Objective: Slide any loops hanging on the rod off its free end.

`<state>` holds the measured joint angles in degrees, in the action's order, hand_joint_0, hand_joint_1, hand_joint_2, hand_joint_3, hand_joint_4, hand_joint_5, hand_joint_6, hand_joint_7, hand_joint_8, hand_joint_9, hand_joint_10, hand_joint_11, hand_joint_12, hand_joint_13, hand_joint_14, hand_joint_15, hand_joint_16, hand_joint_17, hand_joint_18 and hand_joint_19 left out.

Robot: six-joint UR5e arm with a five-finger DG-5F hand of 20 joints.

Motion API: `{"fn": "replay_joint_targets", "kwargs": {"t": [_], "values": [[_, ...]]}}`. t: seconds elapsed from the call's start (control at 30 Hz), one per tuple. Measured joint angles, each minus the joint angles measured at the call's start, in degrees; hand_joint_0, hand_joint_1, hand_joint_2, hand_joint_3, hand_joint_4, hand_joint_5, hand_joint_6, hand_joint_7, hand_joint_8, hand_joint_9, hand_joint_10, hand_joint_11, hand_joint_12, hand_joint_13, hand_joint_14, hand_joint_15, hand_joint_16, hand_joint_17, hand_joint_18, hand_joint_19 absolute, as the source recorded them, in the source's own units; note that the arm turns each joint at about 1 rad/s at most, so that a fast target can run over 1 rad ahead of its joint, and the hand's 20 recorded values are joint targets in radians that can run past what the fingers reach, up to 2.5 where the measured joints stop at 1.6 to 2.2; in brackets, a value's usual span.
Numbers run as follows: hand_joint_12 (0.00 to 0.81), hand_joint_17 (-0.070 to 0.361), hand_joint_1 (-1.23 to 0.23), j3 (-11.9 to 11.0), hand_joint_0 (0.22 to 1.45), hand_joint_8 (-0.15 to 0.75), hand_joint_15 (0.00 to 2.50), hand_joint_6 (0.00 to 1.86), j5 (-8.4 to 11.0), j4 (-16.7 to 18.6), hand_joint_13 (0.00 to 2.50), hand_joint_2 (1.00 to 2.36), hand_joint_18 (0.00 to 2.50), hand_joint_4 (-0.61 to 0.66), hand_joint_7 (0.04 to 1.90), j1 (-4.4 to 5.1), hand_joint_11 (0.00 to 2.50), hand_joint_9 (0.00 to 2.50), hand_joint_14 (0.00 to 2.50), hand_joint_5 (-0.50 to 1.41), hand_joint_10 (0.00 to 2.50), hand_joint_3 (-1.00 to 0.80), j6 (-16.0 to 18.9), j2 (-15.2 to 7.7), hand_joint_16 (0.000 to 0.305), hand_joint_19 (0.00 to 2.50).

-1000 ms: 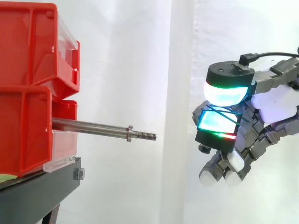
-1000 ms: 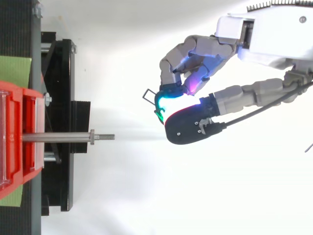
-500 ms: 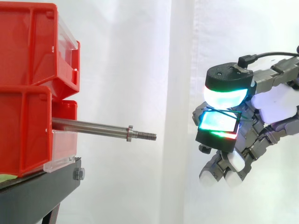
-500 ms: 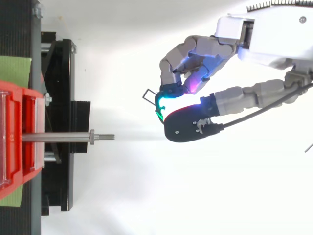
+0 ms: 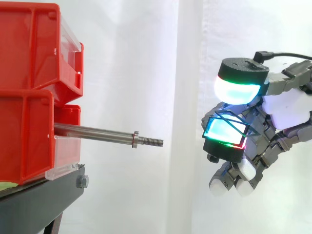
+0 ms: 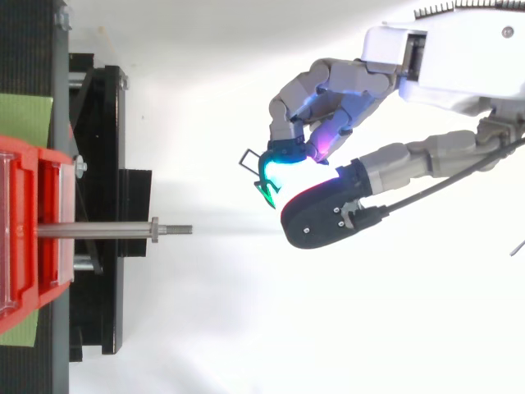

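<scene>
The thumb has lifted off the cyan fingertip (image 5: 222,132), so the hand (image 5: 285,109), fingers curled, now carries the thin dark loop (image 5: 225,116) only loosely draped there, well clear of the bare rod (image 5: 97,132), which suggests release is near.

Clear air from rod (image 5: 97,132) free end to hand (image 5: 285,109); red bins (image 5: 29,87) block rod's base.

The side view looks level across the rod (image 5: 95,132) from nearby; the top view looks straight down; both share rod, red bins (image 5: 24,105) and hand (image 6: 459,57).
</scene>
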<state>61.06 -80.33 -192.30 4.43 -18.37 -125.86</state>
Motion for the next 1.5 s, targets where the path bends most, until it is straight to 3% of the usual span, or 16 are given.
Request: {"fn": "replay_joint_targets", "kwargs": {"t": [0.2,0.37,0.5,0.63,0.73,0.93,1.1,1.27,1.5], "values": [[0.328,0.104,-0.52,0.00,0.56,0.254,0.21,0.84,0.07,0.00,0.46,1.01,0.46,0.11,1.10,0.00,0.56,0.93,0.01,-0.10,0.02,-0.36,0.00,0.01,0.046,0.37],[0.333,0.106,-0.64,0.00,0.53,0.264,0.22,0.84,0.08,0.00,0.48,1.02,0.49,0.08,1.15,0.01,0.56,0.95,0.01,-0.09,0.02,-0.15,0.00,0.01,0.047,0.35],[0.336,0.108,-0.66,0.00,0.53,0.262,0.22,0.85,0.09,0.00,0.48,1.02,0.48,0.08,1.12,0.03,0.57,0.93,0.01,-0.10,0.02,-0.10,0.00,0.01,0.048,0.35],[0.354,0.117,-0.70,0.00,0.53,0.281,0.21,0.86,0.09,0.00,0.49,1.02,0.51,0.10,1.08,0.05,0.55,0.93,0.01,-0.11,0.02,-0.10,0.00,0.01,0.052,0.35],[0.338,0.109,-0.71,0.02,0.53,0.266,0.22,0.87,0.08,0.03,0.47,1.02,0.48,0.12,1.07,0.05,0.57,0.92,0.01,-0.12,0.02,-0.25,0.00,0.00,0.048,0.36],[0.340,0.110,-0.46,0.02,0.52,0.266,0.22,0.85,0.09,0.03,0.47,1.01,0.47,0.11,1.04,0.04,0.56,0.93,0.01,-0.11,0.02,-0.43,0.00,0.01,0.049,0.36],[0.330,0.104,-0.40,0.02,0.56,0.258,0.22,0.83,0.09,0.00,0.46,1.01,0.45,0.12,1.04,0.05,0.55,0.94,0.01,-0.10,0.02,-0.37,0.00,0.00,0.046,0.38],[0.332,0.106,-0.53,0.02,0.54,0.263,0.22,0.80,0.08,0.00,0.46,1.02,0.46,0.11,1.07,0.05,0.56,0.94,0.01,-0.08,0.02,-0.17,-0.16,0.00,0.047,0.36],[0.335,0.107,-0.58,0.09,0.54,0.267,0.21,0.79,0.08,0.07,0.46,1.02,0.47,0.10,1.11,0.05,0.57,0.94,0.01,-0.08,0.02,-0.13,-0.27,0.00,0.048,0.36]]}}
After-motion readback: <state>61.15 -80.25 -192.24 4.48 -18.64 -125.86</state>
